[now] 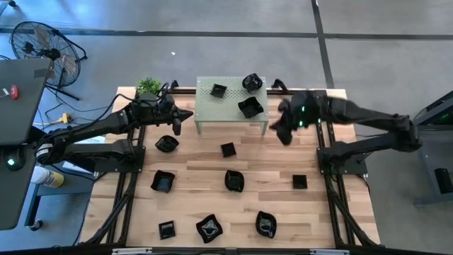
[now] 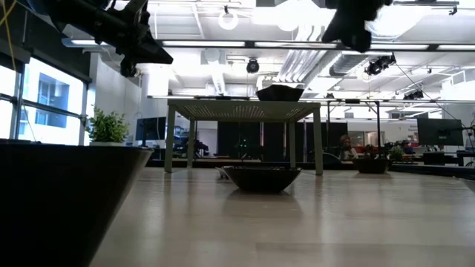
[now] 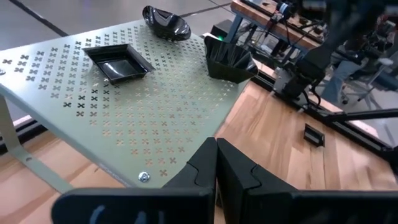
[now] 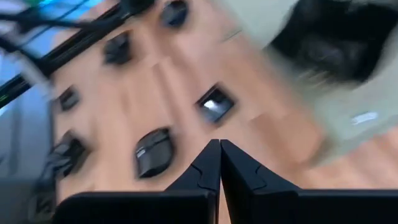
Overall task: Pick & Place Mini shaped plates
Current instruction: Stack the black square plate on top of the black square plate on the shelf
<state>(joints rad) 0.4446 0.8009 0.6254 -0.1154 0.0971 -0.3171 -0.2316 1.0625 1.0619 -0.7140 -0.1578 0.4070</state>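
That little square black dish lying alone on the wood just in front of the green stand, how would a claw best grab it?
A judgement: come straight down from above and pinch one raised rim of the square dish, one finger inside and one outside. It lies flat on the wooden table with bare wood all around, so nothing blocks a vertical approach. Its straight edges suit flat fingers.

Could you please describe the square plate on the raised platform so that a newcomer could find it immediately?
Find the pale green perforated platform at the table's far edge. Three black plates sit on it; the square plate lies flat nearest the left arm's side. Its neighbours, a rounded bowl-like plate and a folded-edged plate, are not square.
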